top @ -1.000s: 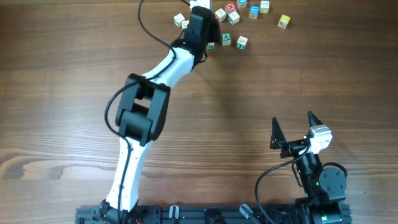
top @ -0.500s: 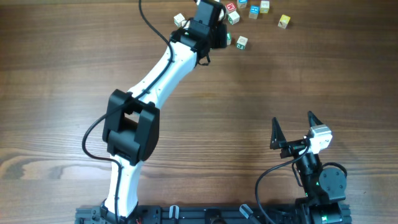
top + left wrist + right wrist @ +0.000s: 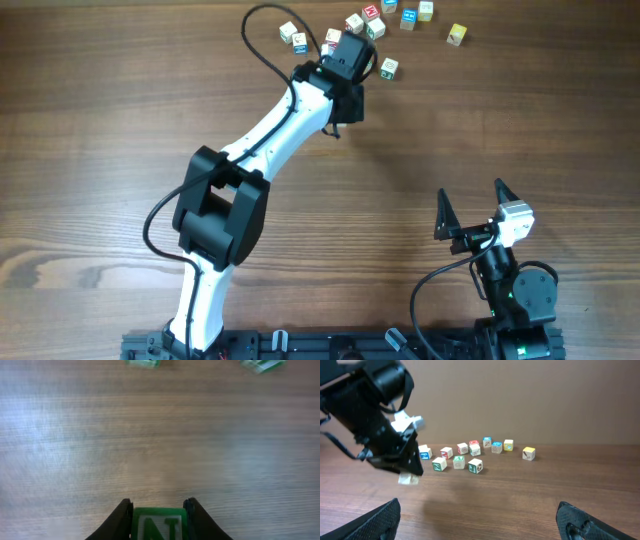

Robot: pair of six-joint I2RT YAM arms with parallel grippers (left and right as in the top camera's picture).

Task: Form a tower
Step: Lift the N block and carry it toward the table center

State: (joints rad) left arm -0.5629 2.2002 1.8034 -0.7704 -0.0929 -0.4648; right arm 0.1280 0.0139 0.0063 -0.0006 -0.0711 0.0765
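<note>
Left wrist view: my left pincer (image 3: pixel 158 506) is clamped on a small whitish wooden cube with a green N (image 3: pixel 160 527), one finger on each side. In the right wrist view that cube hangs under the pincer, seemingly lifted off the brown wooden desk (image 3: pixel 100 120). Two blurred green-marked cubes (image 3: pixel 142 362) lie apart ahead of it, flat on the desk, nothing stacked yet. More small loose letter cubes (image 3: pixel 400 15) sit scattered near the desk's far edge. My right pincer (image 3: pixel 470 200) stands wide and empty by the near edge.
</note>
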